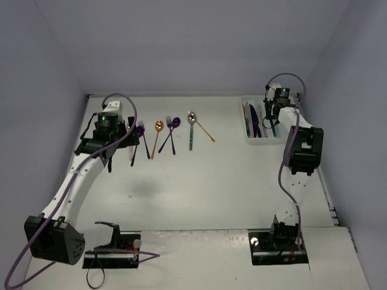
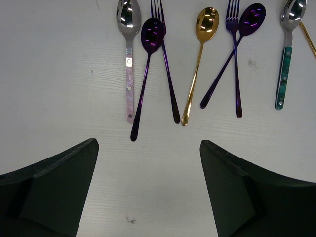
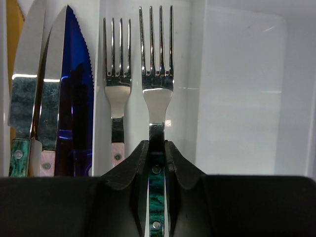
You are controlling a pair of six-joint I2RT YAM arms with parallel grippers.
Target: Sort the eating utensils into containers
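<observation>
My right gripper is shut on the teal handle of a silver fork, held lengthwise over a container of the white tray. A pink-handled fork lies in that same container. In the container to its left lie a dark blue knife and two silver knives. My left gripper hangs open above bare table, just short of the handle ends of a row of utensils: a pink-handled spoon, a purple spoon, a purple fork and a gold spoon.
Further right in the row a second purple fork crosses a purple spoon, then come a teal-handled spoon and a thin gold handle. The tray's right-hand container holds nothing. Walls close the table on three sides.
</observation>
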